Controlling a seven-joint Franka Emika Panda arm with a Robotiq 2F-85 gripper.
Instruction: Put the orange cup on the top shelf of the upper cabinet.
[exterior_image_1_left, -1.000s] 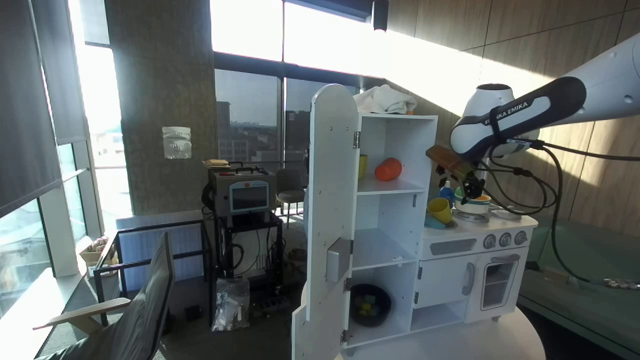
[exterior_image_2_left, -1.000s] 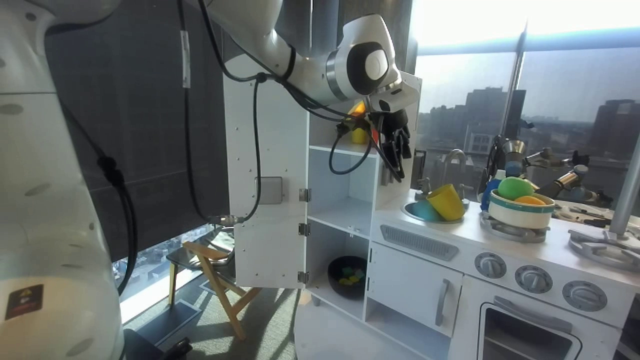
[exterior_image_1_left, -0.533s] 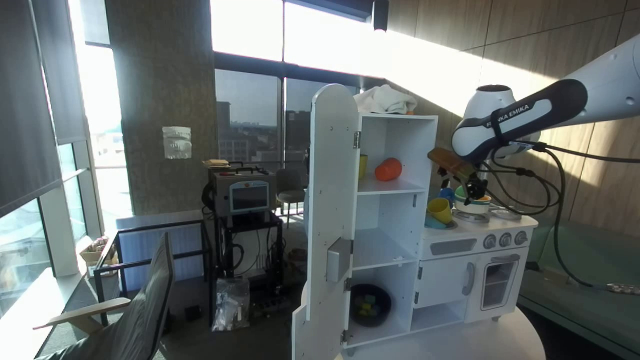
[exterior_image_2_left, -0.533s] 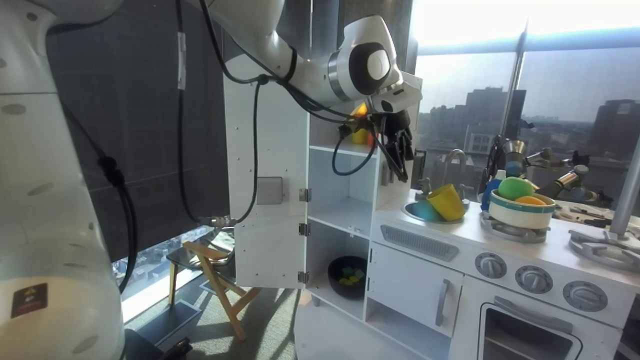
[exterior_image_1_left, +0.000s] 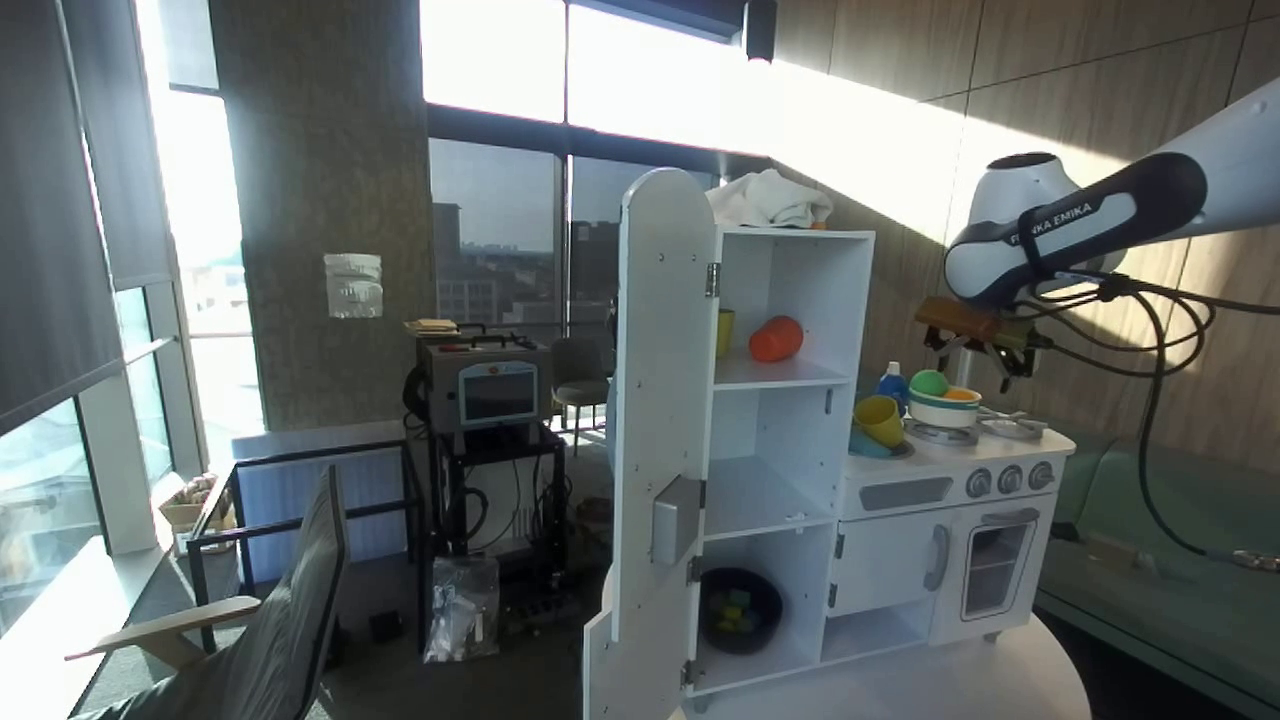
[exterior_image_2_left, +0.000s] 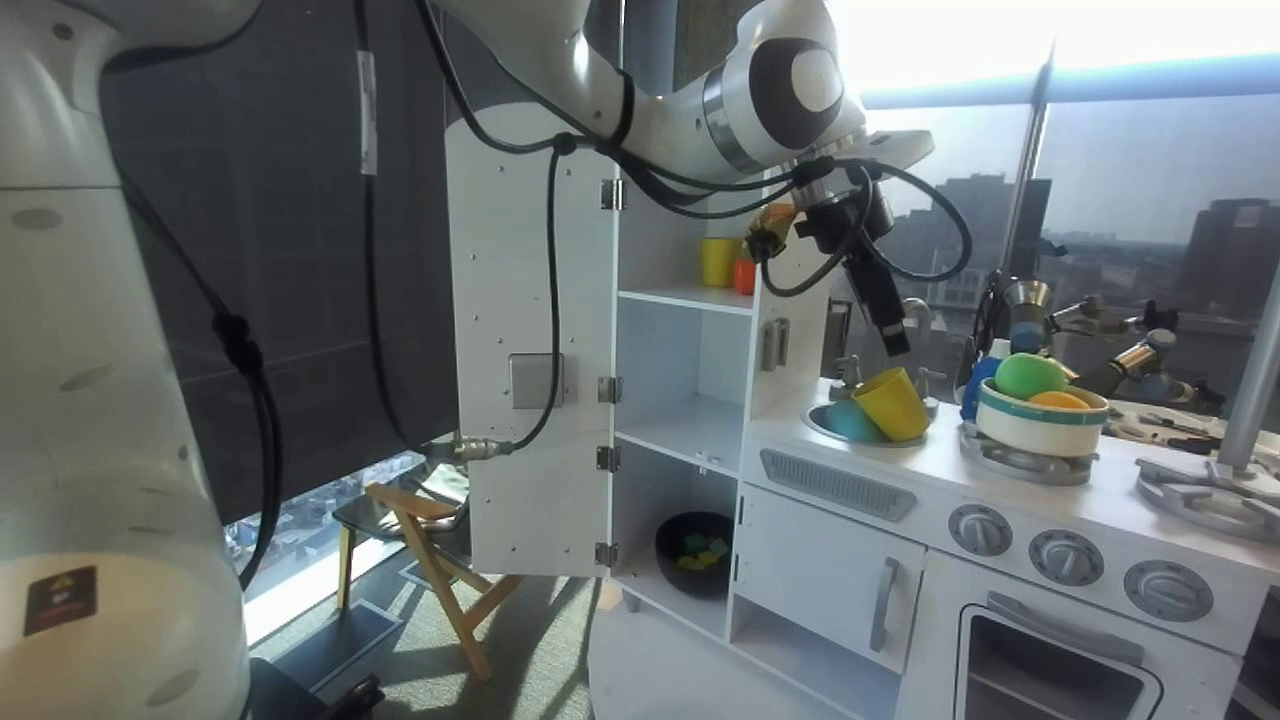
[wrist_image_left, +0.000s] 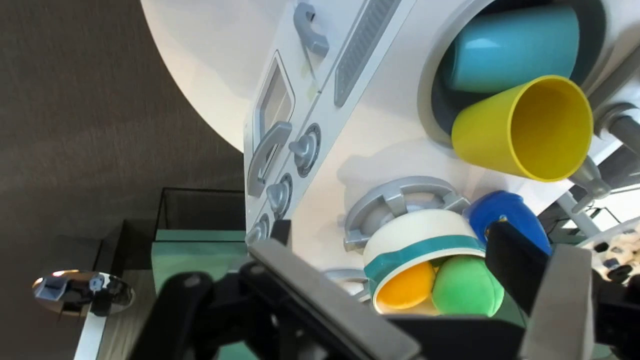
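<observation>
White play-kitchen countertop spreads below my gripper, its fingers wide apart. Well away from them, inside the upper cabinet, the orange cup lies on its side on the top shelf, near a yellow cup. Past my fingers sits a white toy pot.
</observation>
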